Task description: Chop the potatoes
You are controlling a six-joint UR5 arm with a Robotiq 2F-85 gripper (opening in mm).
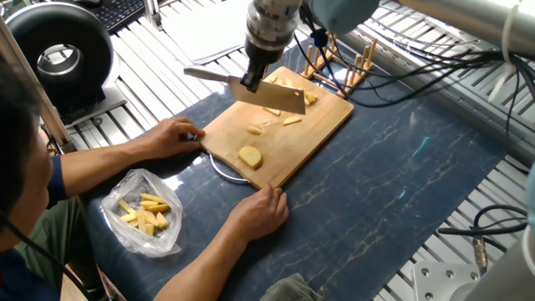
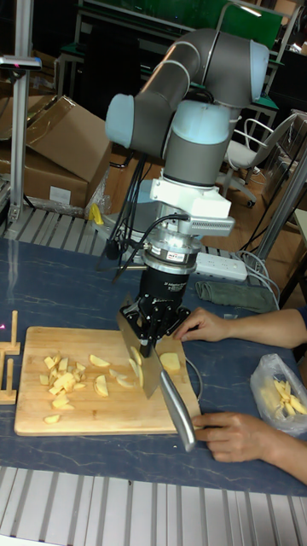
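Potatoes (image 1: 251,156) lie on the wooden cutting board (image 1: 322,125), one rounded chunk near its front edge and small cut pieces (image 2: 66,374) scattered farther along it, a spread that only the tall fixed view shows in full. Both views show a clear bag of yellow sticks (image 1: 144,212) on the dark surface (image 1: 393,192) beside the board. The hand (image 1: 252,81) is clamped on a cleaver (image 1: 269,96) raised above the board, over the cut pieces, with the chunk nearer the front edge.

Silver-grey arm (image 2: 200,64), pale blue joint caps (image 2: 128,119), black wrist housing (image 2: 165,294), black cables (image 1: 418,58).
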